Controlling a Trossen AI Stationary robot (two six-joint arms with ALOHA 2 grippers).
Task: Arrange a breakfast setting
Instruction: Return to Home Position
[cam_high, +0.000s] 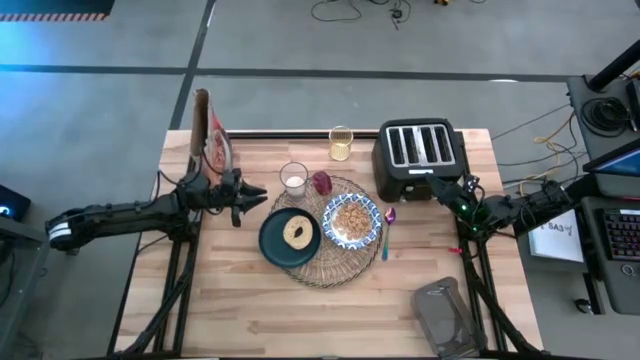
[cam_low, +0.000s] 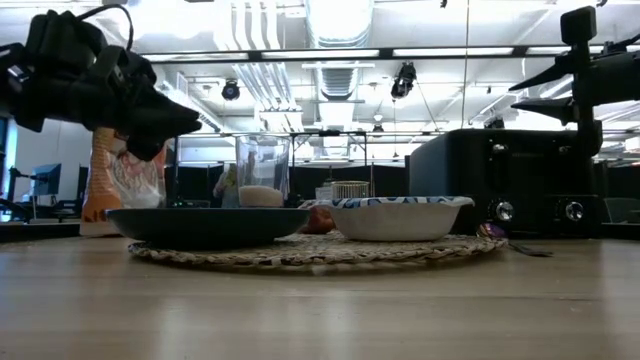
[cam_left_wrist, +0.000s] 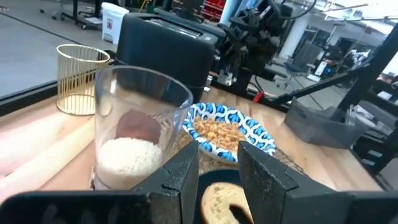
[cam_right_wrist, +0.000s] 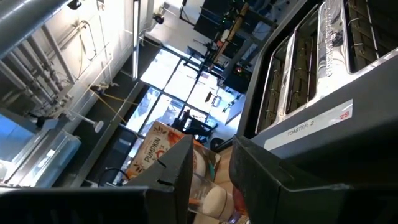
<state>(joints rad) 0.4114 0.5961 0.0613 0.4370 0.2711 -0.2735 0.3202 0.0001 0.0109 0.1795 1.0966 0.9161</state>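
**Q:** What kind of place is showing here?
**A:** A robotics lab: exposed ducts (cam_low: 335, 20) and strip lights (cam_low: 440, 52) are running overhead, cables (cam_high: 392, 14) are trailing across the concrete floor (cam_high: 100, 110), and a keyboard (cam_high: 622, 235) is sitting beside the table (cam_high: 250, 310).

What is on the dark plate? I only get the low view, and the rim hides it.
Observer: From above, a round bread with a hole lies on the plate.
Operator: Ooh! Is the blue bowl empty?
Observer: No. The high view shows tan cereal-like pieces inside the bowl.
Operator: Is the spoon on the mat too?
Observer: It doesn't look like it. The spoon lies on the wooden table, right along the placemat edge beside the bowl.
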